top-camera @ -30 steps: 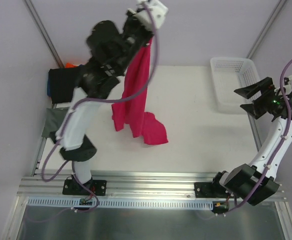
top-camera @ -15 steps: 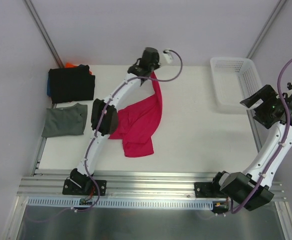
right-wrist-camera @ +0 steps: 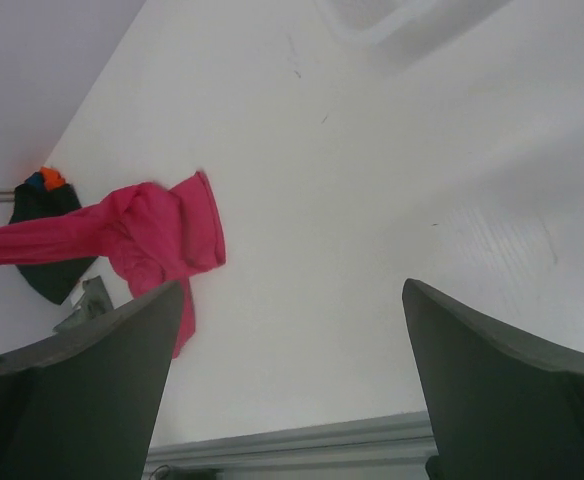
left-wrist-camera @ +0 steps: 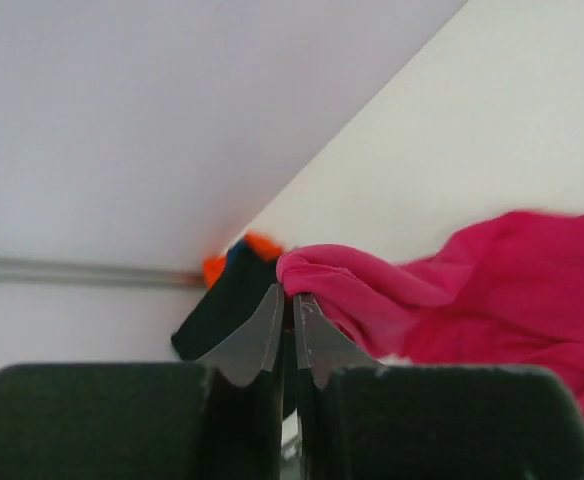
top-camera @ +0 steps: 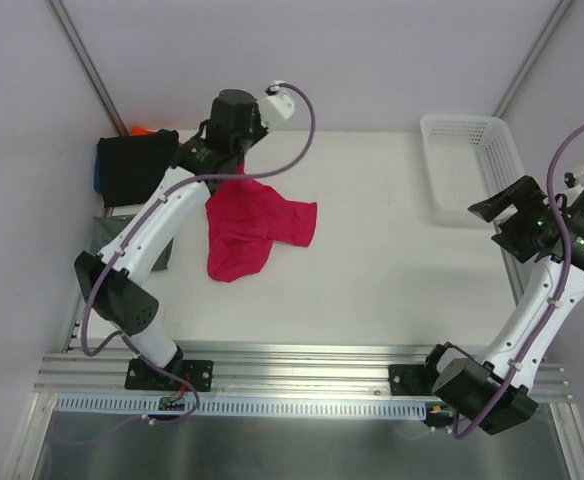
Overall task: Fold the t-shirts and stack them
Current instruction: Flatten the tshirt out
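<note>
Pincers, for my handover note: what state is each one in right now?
Left pincer: closed on a bunched edge of the crimson-pink t-shirt.
Right pincer: open, holding nothing.

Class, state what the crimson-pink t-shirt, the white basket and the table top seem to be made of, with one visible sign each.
The crimson-pink t-shirt: soft matte cloth, perhaps cotton knit; it drapes and bunches in folds.
The white mesh basket: likely moulded plastic; thin rigid lattice walls.
The white table top: hard, smooth, matte board, perhaps laminate; flat, faintly scuffed.
</note>
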You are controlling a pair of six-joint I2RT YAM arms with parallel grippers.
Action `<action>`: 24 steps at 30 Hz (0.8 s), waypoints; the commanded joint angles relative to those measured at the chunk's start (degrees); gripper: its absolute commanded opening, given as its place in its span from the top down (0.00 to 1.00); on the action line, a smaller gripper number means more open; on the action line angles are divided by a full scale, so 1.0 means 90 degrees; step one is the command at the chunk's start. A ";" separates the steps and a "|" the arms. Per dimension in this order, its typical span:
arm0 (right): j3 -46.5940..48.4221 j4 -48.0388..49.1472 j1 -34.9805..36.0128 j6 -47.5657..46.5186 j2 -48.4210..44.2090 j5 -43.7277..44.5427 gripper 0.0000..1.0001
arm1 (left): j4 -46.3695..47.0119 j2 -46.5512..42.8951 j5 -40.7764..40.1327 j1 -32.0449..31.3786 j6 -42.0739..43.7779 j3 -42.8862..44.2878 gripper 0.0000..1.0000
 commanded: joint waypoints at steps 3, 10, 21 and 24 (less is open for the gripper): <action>-0.0289 0.0256 0.0451 0.0337 -0.0102 -0.1445 0.05 | -0.0121 0.0265 -0.0052 -0.0386 -0.0327 -0.0108 1.00; -0.0191 0.0040 0.0932 -0.0045 0.0035 -0.1506 0.04 | -0.0893 0.1137 0.0181 0.0036 -0.1011 0.1269 1.00; -0.0240 -0.0243 0.1206 -0.0318 0.0289 -0.1458 0.06 | -0.1206 0.2407 -0.0394 0.1381 -0.1137 0.2910 1.00; -0.0318 -0.0028 0.1206 -0.0220 0.0318 -0.1448 0.06 | -0.1323 0.2125 -0.0308 0.1919 -0.1108 0.2658 1.00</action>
